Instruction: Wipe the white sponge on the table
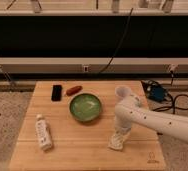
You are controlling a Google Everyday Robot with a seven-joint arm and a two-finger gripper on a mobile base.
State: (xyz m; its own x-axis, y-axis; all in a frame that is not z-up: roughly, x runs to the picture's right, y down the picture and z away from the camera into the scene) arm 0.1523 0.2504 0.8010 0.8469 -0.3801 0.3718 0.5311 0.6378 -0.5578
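We're down at the front-right of the table (82, 147), gripper (122, 132) planted on the white sponge (116, 144). Clamping or merely pressing, we can't tell. It looks like a soft, light pad that'll buckle, so press flat through its middle. The green bowl (85, 107) looks empty, and the paper cup (123, 93) hides its inside.

Lab — cables (118, 45), gripper (123, 131) on white sponge (116, 144)

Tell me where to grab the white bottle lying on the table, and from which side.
Grip the bottle across its mid-body, from straight above: it lies flat on the table, with both long sides free. The gripper is down on the white sponge near the logo corner.
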